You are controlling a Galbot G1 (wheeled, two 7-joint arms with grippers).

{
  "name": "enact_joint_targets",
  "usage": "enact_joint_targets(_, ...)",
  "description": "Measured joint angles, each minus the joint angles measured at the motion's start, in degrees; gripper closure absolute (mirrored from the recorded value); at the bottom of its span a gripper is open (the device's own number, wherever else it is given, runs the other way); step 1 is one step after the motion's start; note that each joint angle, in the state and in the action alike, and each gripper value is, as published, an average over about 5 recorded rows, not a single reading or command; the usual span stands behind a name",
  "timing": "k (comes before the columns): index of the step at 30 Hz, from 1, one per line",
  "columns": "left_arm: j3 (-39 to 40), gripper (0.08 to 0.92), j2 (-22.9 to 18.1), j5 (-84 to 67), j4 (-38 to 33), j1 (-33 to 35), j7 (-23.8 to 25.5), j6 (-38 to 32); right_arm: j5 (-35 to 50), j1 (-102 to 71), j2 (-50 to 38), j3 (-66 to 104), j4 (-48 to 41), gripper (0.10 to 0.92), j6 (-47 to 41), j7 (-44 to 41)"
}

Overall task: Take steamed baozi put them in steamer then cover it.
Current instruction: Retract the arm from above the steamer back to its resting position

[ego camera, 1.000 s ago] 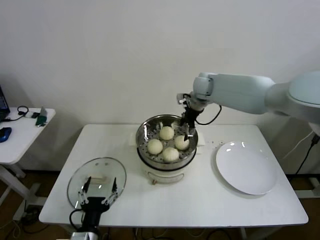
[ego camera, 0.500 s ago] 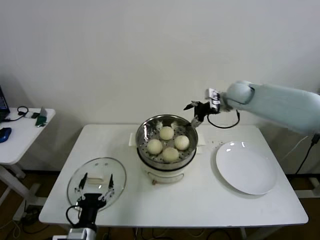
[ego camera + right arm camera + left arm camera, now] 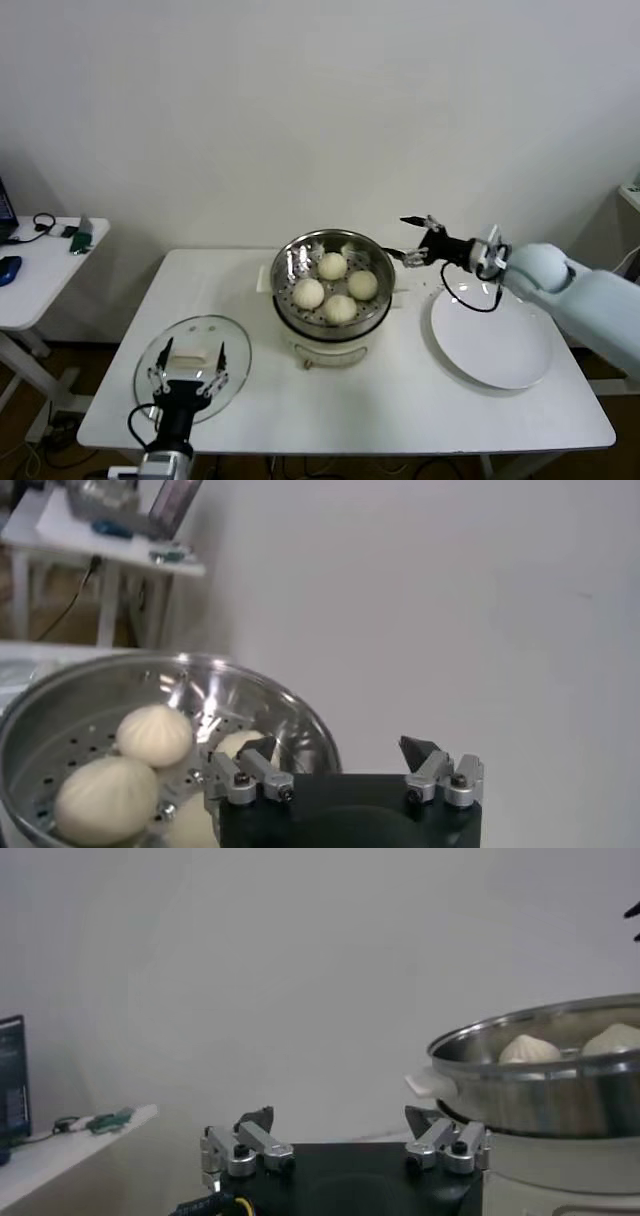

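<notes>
Scanning left to right, you find: side table (image 3: 45,262), cut off by the frame edge. Left gripper (image 3: 187,376), claw spread and empty, hovering well above the cover (image 3: 175,345), which lies flat near the main table's (image 3: 330,405) front-left edge. Steamer (image 3: 290,262) at centre, uncovered, four steamed baozi (image 3: 339,308) inside. Right gripper (image 3: 412,240), claw spread and empty, raised just right of the steamer rim. White plate (image 3: 492,340) right, bare tabletop around it. Right arm partly cut off.
</notes>
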Motion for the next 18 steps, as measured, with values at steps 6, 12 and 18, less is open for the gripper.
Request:
enact_joint_targets(6, -0.98, 0.177, 0.17, 4.09, -0.29, 0.21, 0.5, 0.41, -3.42, -22.08, 2.06, 22.71, 3.72, 0.203, 0.73, 1.8)
enact_joint_targets(12, -2.56, 0.177, 0.34, 14.0, -0.28, 0.75, 1.37, 0.96, -7.6, -40.26, 7.25, 42.27, 7.6, 0.203, 0.52, 3.62)
enact_joint_targets(18, -3.88, 0.177, 1.08, 31.2, 0.67, 1.91, 3.06, 1.17, -11.01, -54.76, 13.72, 57.4, 11.28, 0.203, 0.42, 4.88)
